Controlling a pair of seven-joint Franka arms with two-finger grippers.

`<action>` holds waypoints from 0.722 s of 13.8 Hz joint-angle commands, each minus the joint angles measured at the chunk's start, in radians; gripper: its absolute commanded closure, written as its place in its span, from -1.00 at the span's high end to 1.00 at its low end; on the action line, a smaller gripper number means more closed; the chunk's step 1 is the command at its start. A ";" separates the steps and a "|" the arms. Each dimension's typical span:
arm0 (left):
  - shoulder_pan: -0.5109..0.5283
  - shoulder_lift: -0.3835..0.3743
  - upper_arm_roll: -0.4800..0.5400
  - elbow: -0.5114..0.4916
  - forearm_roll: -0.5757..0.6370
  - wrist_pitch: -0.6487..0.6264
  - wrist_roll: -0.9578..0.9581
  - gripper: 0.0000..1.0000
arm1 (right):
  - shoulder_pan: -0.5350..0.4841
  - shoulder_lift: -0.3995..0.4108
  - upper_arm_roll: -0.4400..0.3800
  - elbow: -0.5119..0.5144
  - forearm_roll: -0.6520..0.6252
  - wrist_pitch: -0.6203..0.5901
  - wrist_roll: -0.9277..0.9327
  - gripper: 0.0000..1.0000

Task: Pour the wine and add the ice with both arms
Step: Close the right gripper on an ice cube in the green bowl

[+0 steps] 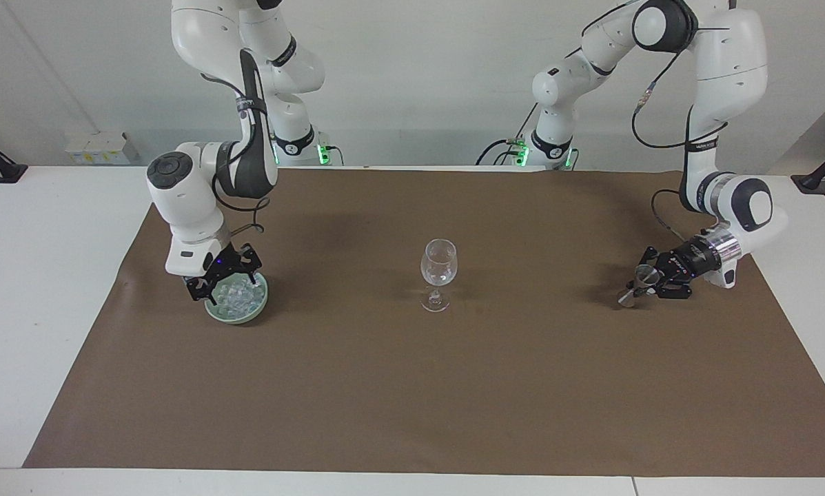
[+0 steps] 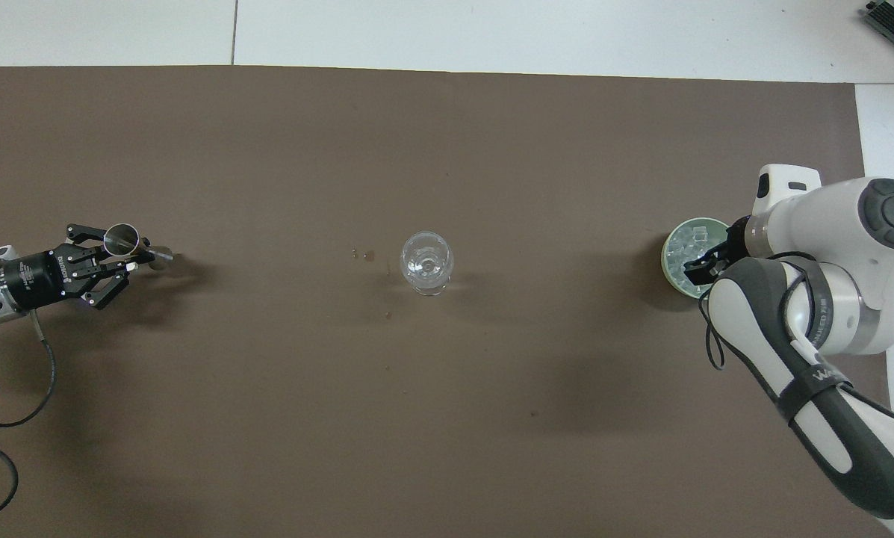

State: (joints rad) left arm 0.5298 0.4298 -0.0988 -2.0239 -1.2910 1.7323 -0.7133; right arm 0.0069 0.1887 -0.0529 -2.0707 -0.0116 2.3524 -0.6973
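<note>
A clear stemmed wine glass stands upright in the middle of the brown mat. At the left arm's end, my left gripper is shut on a small metal jigger, which leans with its lower end close to the mat. Toward the right arm's end sits a pale green bowl heaped with ice. My right gripper reaches down into the bowl, its fingers spread open over the ice. The right arm's wrist hides part of the bowl from overhead.
The brown mat covers most of the white table. A few small spots mark the mat beside the glass, toward the left arm's end. The left arm's black cable trails low near its wrist.
</note>
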 commanded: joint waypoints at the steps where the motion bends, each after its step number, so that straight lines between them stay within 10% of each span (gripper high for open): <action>1: 0.024 0.023 -0.009 0.024 -0.014 -0.033 -0.025 -1.00 | -0.010 0.001 0.002 -0.026 0.016 0.048 -0.030 0.72; 10: 0.039 0.078 -0.007 0.059 -0.013 -0.048 -0.035 -1.00 | -0.010 -0.003 -0.024 -0.054 0.015 0.036 -0.047 0.41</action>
State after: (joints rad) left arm 0.5471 0.4728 -0.0985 -2.0020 -1.2916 1.7251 -0.7255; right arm 0.0067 0.1942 -0.0733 -2.1077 -0.0116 2.3772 -0.7016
